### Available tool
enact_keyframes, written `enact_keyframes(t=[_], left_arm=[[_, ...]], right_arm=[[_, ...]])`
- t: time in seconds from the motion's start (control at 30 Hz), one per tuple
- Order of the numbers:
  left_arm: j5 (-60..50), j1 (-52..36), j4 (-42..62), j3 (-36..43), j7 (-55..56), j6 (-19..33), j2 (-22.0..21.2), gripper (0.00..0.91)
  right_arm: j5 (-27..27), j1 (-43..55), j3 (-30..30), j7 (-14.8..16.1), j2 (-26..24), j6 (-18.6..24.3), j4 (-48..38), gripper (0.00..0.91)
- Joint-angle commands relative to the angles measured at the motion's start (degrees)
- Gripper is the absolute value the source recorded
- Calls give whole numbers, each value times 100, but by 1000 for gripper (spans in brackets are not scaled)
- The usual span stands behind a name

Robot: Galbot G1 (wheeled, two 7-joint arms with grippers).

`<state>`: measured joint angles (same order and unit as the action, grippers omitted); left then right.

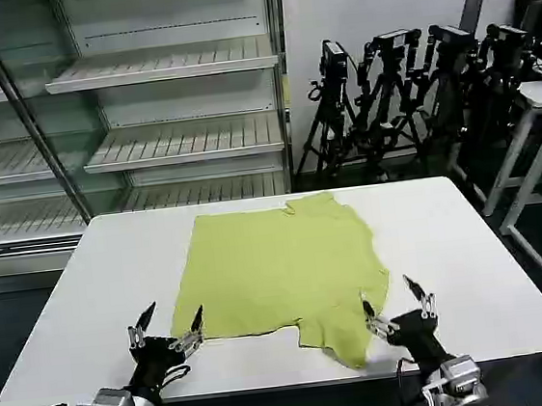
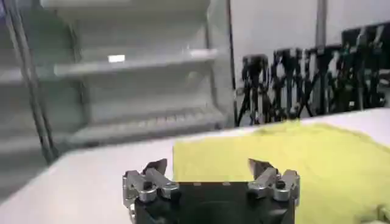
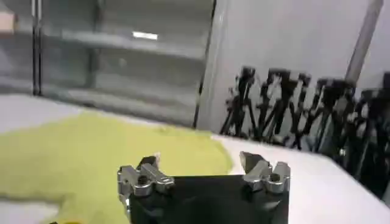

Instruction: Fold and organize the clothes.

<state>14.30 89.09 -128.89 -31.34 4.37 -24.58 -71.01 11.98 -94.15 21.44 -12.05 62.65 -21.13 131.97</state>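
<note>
Nearest the head camera, two black-and-silver claws sit at the near edge of the large white rectangular table [image 1: 472,269], but the biggest thing on that table is the lime yellow-green short-sleeved T-shirt [image 1: 278,265] of thin soft fabric, spread mostly flat across the middle and reaching toward the far edge, with one rumpled corner hanging down toward the near right. Next in size, the left gripper [image 1: 170,325] hovers at the shirt's near-left corner with its fingers spread apart and nothing between them; its inner fingertip is just beside the hem, and the left wrist view shows the same claw [image 2: 208,165] with the yellow cloth [image 2: 286,158] lying beyond and to one side of it. Opposite, the right gripper [image 1: 394,299] is likewise spread wide and empty, its inner finger at the edge of the rumpled corner; from the right wrist, that claw [image 3: 198,164] has the shirt [image 3: 97,152] stretching away ahead of it.
</note>
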Motion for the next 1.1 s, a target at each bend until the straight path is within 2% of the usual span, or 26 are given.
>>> enact_keyframes(t=[0.03, 0.33, 0.8, 0.83, 0.87, 0.9, 0.93, 0.97, 1.1], left_arm=[[528, -112, 471, -104, 688, -863, 38, 907], [596, -251, 962, -280, 655, -861, 199, 907], [614, -242, 872, -213, 543, -857, 190, 907], [613, -231, 846, -209, 502, -855, 173, 907], [615, -226, 831, -202, 488, -856, 167, 615], [620, -226, 831, -200, 455, -853, 163, 383], [628, -232, 838, -197, 435, -853, 156, 40], [638, -238, 844, -193, 422, -853, 154, 10], [642, -235, 805, -172, 379, -852, 143, 10]], right_arm=[[-121, -525, -301, -192, 50, -503, 260, 907], [-137, -360, -533, -351, 117, -397, -31, 907], [31, -88, -850, -462, 267, -516, -269, 907], [45, -73, -871, -455, 291, -527, -274, 645], [62, -62, -886, -453, 293, -525, -287, 423], [68, -53, -891, -453, 295, -522, -299, 191], [82, -33, -901, -445, 288, -524, -319, 0], [107, -26, -904, -447, 280, -528, -328, 0], [225, 1, -892, -466, 265, -606, -327, 0]])
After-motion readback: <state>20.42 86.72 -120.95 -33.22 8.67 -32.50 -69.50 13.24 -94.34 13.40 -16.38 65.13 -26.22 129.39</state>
